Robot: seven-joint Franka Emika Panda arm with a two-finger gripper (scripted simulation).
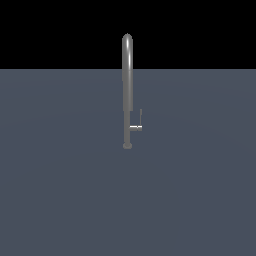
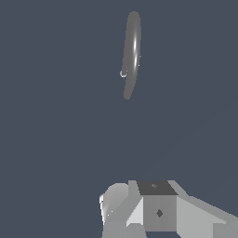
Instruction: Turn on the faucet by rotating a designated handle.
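In the wrist view only the blocky grey body of the gripper (image 2: pixel 158 211) shows at the frame's edge, its fingertips out of sight, so whether the fingers are apart or together cannot be told, and it touches nothing. Well apart from it, the faucet (image 1: pixel 127 90) stands upright on the flat blue-grey surface (image 1: pixel 60 190), a tall slim grey pipe with a rounded arched top and a small round base. Low on the pipe, on the exterior view's right, the handle (image 1: pixel 137 125) juts out as a short shiny stub ending in a slender rod that points upward.
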